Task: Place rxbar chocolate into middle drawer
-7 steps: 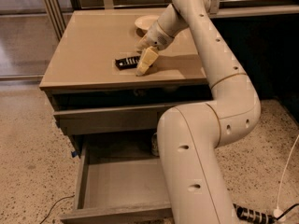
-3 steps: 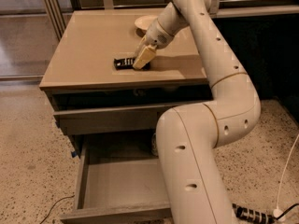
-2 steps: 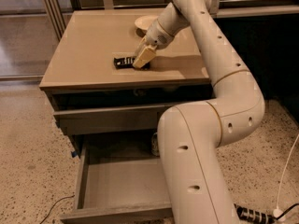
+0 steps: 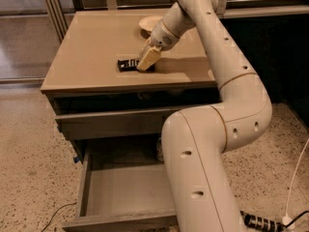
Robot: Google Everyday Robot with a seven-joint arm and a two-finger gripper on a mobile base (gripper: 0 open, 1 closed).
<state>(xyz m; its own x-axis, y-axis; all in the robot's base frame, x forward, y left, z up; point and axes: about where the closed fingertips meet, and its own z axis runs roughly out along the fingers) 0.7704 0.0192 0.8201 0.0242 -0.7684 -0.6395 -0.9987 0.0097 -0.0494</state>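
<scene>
Black, flat rxbar chocolate (image 4: 127, 64) lies on the surface (image 4: 91, 57), right end under the hand (image 4: 147, 59), whose grip I cannot tell; likely light and slick, it suits a pinch across its narrow width.

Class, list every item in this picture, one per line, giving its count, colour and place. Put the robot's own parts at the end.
rxbar chocolate: one, black with white lettering, flat on the cabinet top.
bowl: one, pale, at the back of the cabinet top.
cabinet: one, tan top, centre of view.
drawer front: one, grey, closed, below the top.
middle drawer: one, grey, open, a small white object visible at the back, lowest.
cable: one, black, on the floor at lower left.
cord: one, white, at the right edge.
floor: speckled beige.
arm: one, cream, right side.
gripper: one, tan, at the bar's right end.
</scene>
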